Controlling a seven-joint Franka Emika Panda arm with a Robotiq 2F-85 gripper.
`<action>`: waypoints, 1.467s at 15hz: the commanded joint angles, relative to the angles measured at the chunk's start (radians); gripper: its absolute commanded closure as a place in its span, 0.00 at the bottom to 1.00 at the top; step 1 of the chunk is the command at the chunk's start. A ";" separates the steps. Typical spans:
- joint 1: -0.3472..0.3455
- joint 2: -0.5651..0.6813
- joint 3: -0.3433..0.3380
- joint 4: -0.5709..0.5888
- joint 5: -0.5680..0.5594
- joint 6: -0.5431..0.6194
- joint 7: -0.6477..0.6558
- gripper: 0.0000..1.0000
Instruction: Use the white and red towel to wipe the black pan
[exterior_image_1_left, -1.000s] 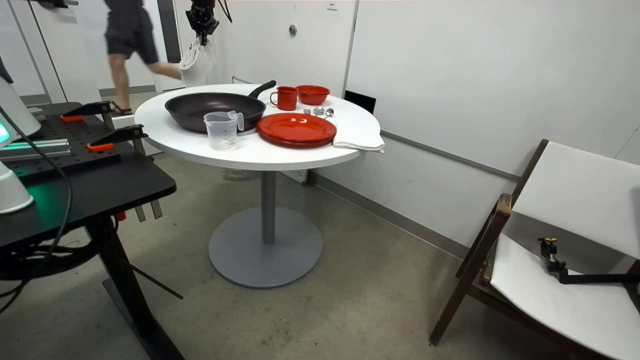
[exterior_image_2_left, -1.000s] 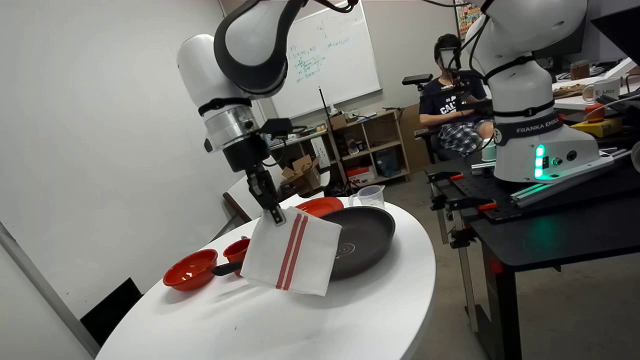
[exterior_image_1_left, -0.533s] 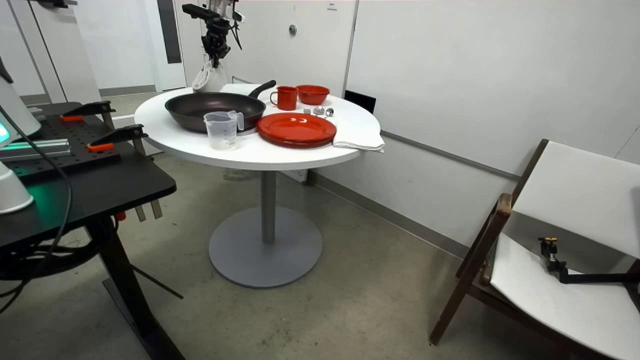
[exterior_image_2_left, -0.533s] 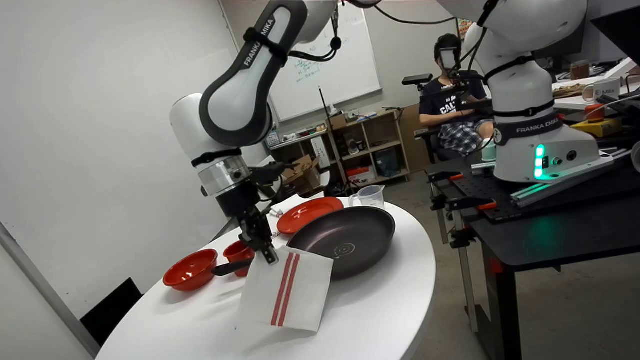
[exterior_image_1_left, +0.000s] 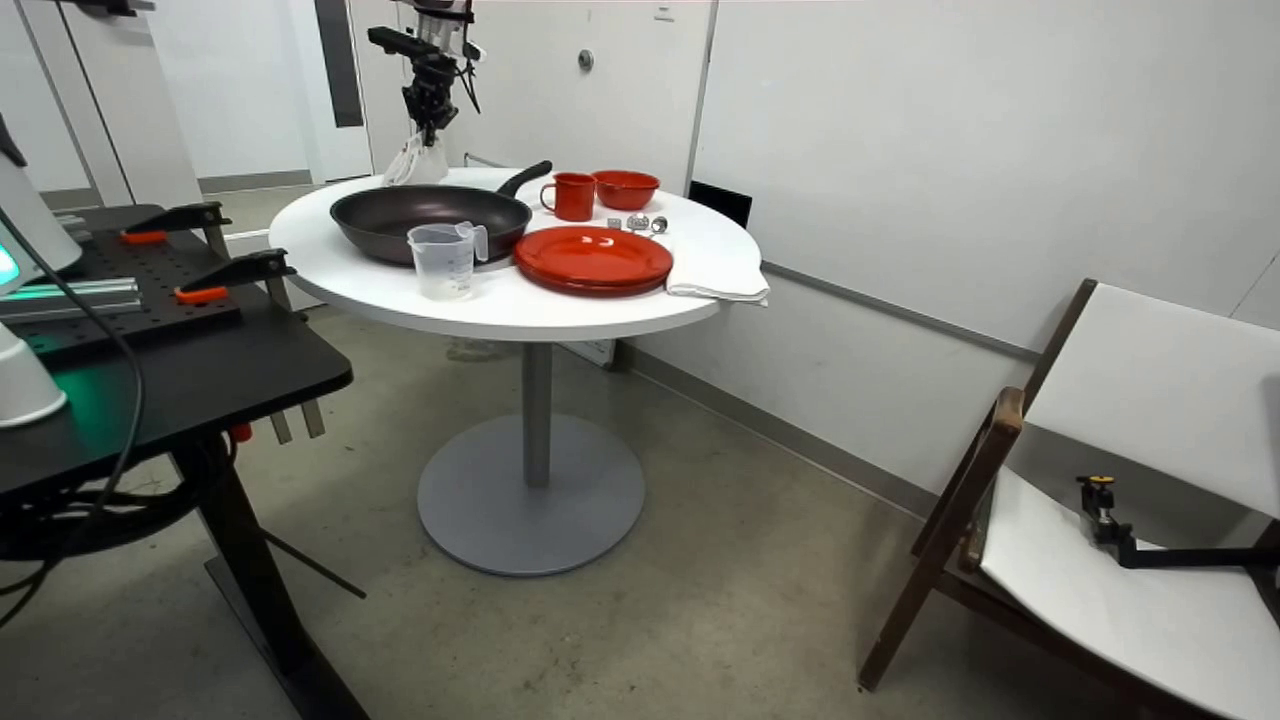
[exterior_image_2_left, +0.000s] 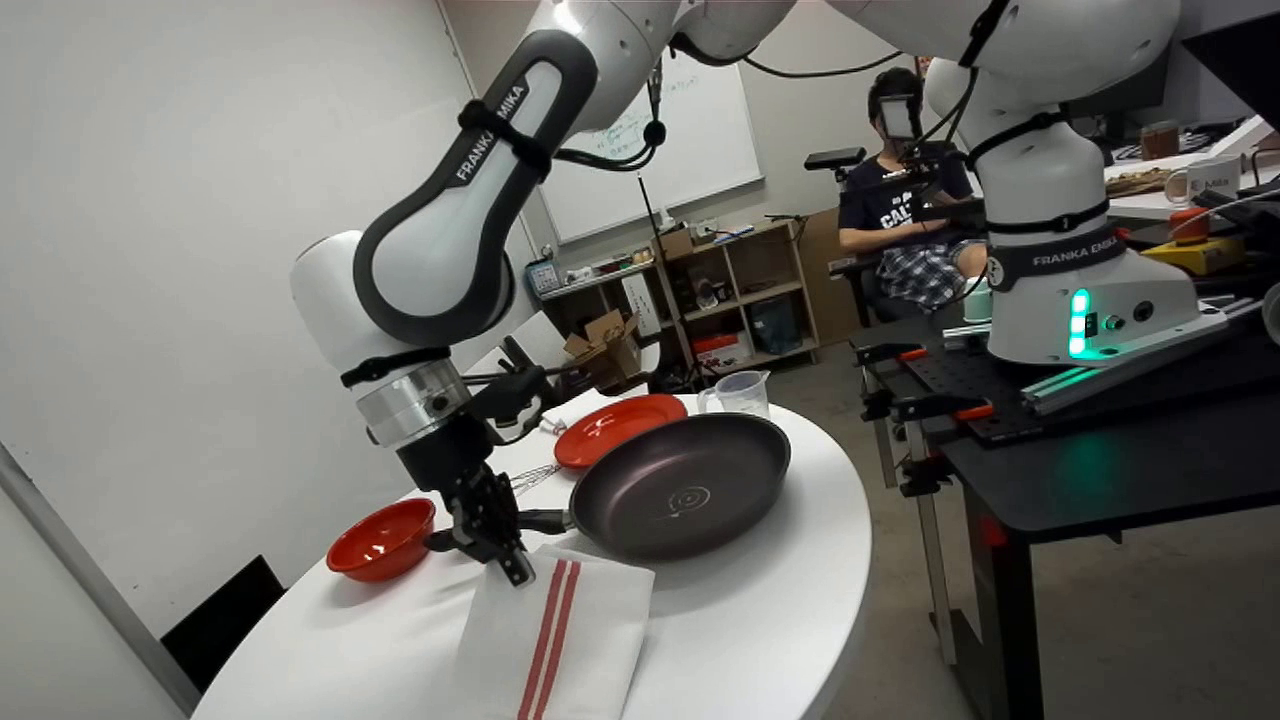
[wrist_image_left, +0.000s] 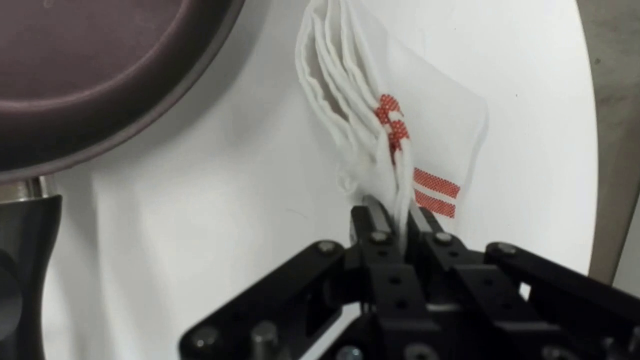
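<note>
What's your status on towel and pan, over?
Gripper shut on red-striped towel. Towel outside black pan, gap showing in wrist view. Pan rim stands between towel and pan's inside.

The top and left edges cut off the black pan (wrist_image_left: 90, 55) in the wrist view. In an exterior view, the bottom edge cuts off the white and red towel (exterior_image_2_left: 597, 630), the jaws hide part of the pan's handle (exterior_image_2_left: 546, 520), and the pan covers the bottom of the measuring cup (exterior_image_2_left: 742, 393). The writing on the whiteboard (exterior_image_2_left: 700, 150) there is too small to read.
</note>
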 joint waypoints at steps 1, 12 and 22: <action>0.020 0.133 -0.038 0.185 -0.017 -0.100 0.044 0.97; 0.023 0.311 -0.069 0.406 -0.017 -0.273 0.088 0.65; 0.042 0.292 -0.077 0.445 -0.033 -0.335 0.084 0.02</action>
